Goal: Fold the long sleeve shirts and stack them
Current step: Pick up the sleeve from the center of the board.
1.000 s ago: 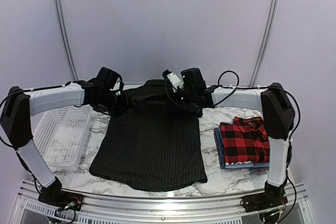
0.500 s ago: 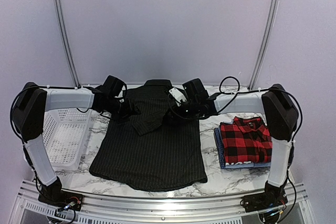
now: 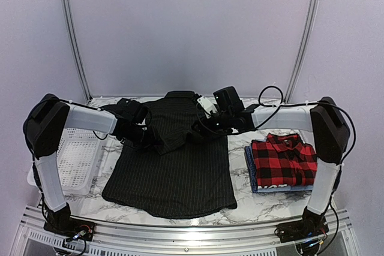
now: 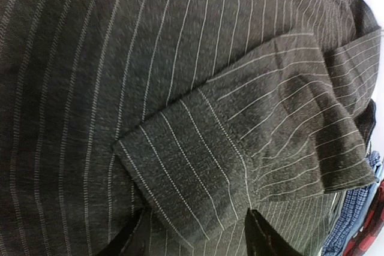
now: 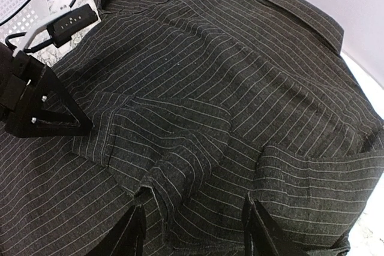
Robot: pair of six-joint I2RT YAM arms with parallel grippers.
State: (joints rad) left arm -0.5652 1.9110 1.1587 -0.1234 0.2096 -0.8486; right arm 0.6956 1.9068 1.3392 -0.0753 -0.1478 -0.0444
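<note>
A black pinstriped long sleeve shirt [image 3: 171, 175] lies flat on the marble table, only the right sleeve folded in over its upper back. My left gripper [image 3: 155, 141] hovers over the right sleeve's cuff [image 4: 198, 166]; its jaws [image 4: 195, 238] stand open astride the cuff's corner, gripping nothing. My right gripper [image 3: 201, 131] is open just above a rumpled part further up the right sleeve, fingertips either side of it. A folded red-and-black plaid shirt [image 3: 282, 160] rests on a folded blue shirt [image 3: 249, 169] at the right.
A white mesh basket [image 3: 72, 154] stands at the table's left edge. The left gripper's black fingers [image 5: 36, 109] show at the left of the right wrist view. A metal rail [image 3: 192, 226] runs along the table's near edge.
Both grippers came from the collar end toward the shirt's middle, the right one laying the right sleeve over its back. The right gripper opened and let its sleeve go; the left gripper's jaws narrowed somewhat.
</note>
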